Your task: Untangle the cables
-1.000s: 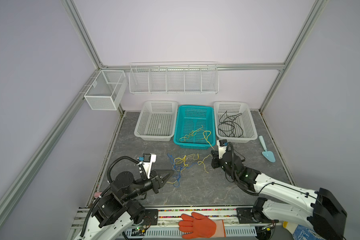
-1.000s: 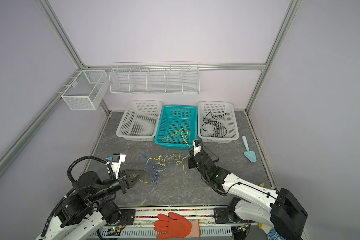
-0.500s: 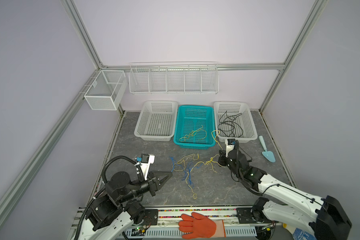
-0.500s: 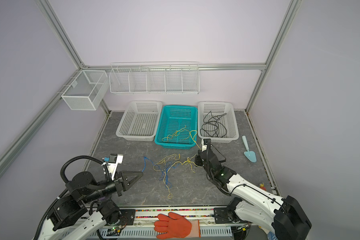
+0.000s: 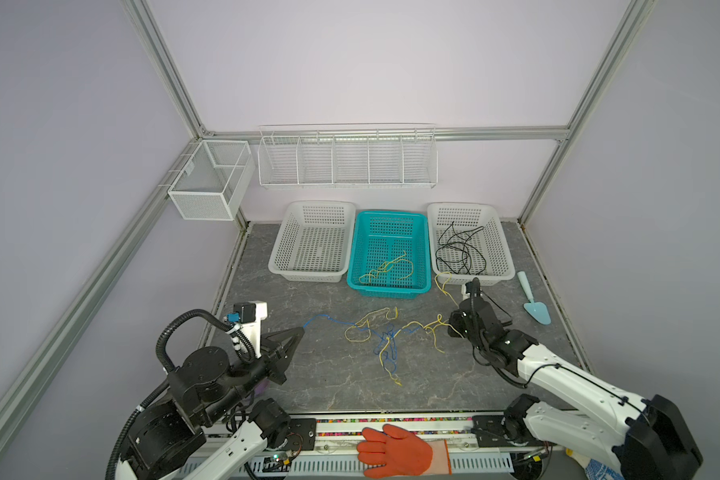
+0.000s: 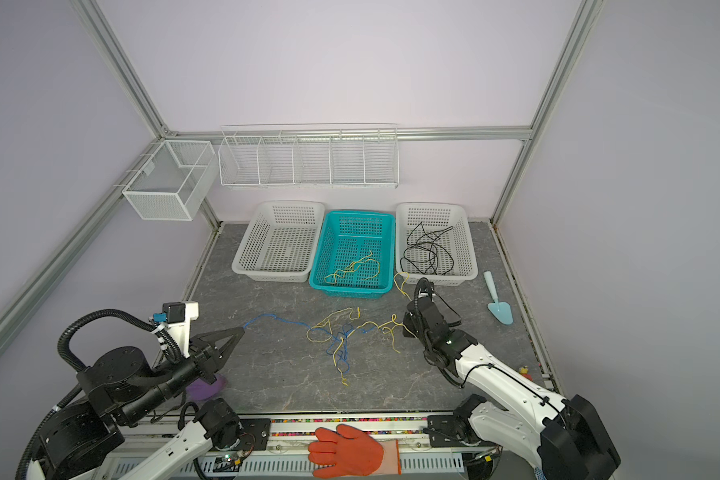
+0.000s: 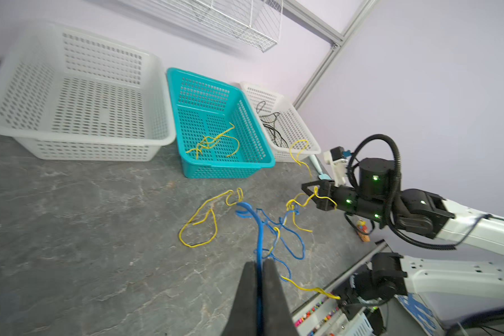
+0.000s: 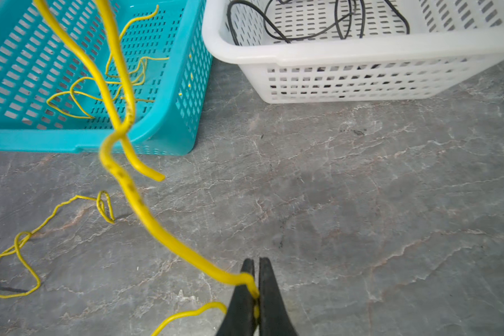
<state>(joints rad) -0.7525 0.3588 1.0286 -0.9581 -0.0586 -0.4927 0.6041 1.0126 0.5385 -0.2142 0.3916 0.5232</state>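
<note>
Clamps the blue cable (image 7: 259,232) tight in the left gripper (image 7: 259,264); pinches the yellow cable (image 8: 157,232) in the right gripper (image 8: 256,261).

1. A purple object (image 6: 204,388) lies mostly hidden under the left arm (image 6: 117,374).
2. The yellow cable (image 8: 125,125) blurs near the lens and runs out of frame in the right wrist view.
3. A red-and-yellow thing (image 6: 525,371) at the desk (image 6: 267,374) edge is too small to identify.
</note>
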